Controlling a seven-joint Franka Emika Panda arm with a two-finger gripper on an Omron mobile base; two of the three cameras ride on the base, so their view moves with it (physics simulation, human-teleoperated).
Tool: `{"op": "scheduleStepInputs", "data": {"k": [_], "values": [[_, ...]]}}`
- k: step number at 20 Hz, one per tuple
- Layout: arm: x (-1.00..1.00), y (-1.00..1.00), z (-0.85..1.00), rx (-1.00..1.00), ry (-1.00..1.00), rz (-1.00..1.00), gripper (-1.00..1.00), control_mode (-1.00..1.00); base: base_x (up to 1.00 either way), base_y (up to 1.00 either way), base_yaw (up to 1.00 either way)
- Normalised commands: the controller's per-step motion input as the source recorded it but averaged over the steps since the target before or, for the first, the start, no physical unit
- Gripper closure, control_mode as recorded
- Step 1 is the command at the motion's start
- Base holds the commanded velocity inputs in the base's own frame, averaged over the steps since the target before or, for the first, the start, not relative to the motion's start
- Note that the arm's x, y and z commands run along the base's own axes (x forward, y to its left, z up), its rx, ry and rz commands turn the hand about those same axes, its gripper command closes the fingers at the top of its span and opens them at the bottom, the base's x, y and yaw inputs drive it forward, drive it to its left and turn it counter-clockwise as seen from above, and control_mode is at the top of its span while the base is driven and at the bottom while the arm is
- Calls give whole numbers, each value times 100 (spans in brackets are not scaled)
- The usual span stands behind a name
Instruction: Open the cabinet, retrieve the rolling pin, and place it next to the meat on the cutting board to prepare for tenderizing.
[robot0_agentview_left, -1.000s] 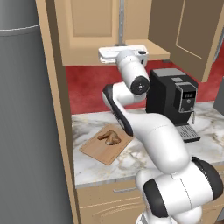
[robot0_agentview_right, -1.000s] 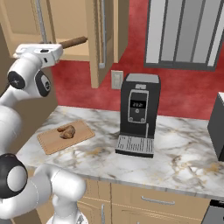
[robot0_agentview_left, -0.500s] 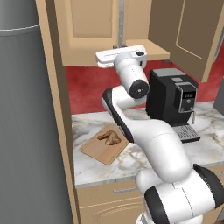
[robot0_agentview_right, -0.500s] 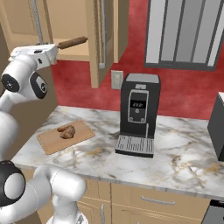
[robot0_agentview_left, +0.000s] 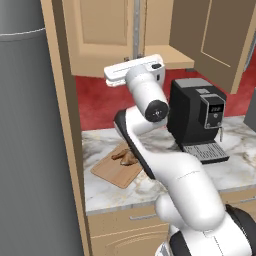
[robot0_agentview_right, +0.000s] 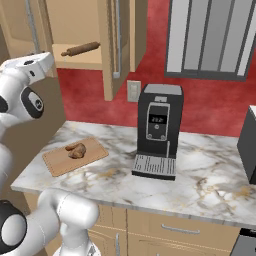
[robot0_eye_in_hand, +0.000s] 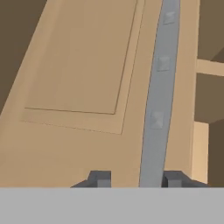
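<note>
The cabinet (robot0_agentview_left: 102, 35) hangs over the counter. Its right door (robot0_agentview_left: 215, 37) is swung wide open, and its left door (robot0_eye_in_hand: 78, 87) faces my hand. The rolling pin (robot0_agentview_right: 80, 49) lies on the cabinet's bottom shelf. My gripper (robot0_eye_in_hand: 136, 179) is open, its fingertips (robot0_eye_in_hand: 99, 178) standing either side of the left door's silver handle (robot0_eye_in_hand: 159, 87) with a gap on the left. My white hand (robot0_agentview_left: 135, 72) sits at the cabinet's lower edge. Below, the meat (robot0_agentview_right: 76, 150) lies on the cutting board (robot0_agentview_right: 57, 162).
A black coffee machine (robot0_agentview_right: 157, 130) stands on the marble counter (robot0_agentview_right: 210, 180) right of the board. A tall grey fridge (robot0_agentview_left: 30, 150) and a wooden side panel (robot0_agentview_left: 65, 125) wall off the left. The open door (robot0_agentview_right: 112, 45) juts out over the counter.
The jaws have parted from shut to open around the handle. My hand has drifted slightly left and down. The rolling pin, meat and board have not moved.
</note>
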Motion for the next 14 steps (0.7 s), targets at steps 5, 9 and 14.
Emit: {"op": "scheduleStepInputs", "data": {"k": [5,9,14], "values": [[-59,73,-7,-7,0,0,100,-100,0,0,0],[-61,68,-12,-6,0,0,100,-100,0,0,0],[-39,51,-6,-6,0,3,-100,-100,0,0,0]]}}
